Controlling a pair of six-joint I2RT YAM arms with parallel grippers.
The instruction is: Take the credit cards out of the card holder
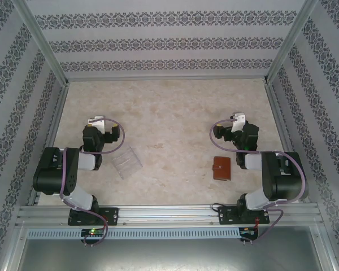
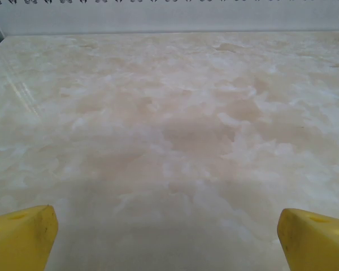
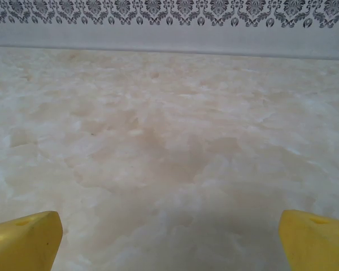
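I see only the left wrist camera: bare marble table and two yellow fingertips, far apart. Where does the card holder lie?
Observer: The card holder lies flat and closed on the table, on the right side, close to the right arm.
Operator: Is something close to my left arm?
Observer: Yes, a clear ribbed plastic tray lies just to its right, well apart from the card holder.
Operator: And the right gripper?
Observer: It is open and holds nothing. It faces bare table toward the back wall.
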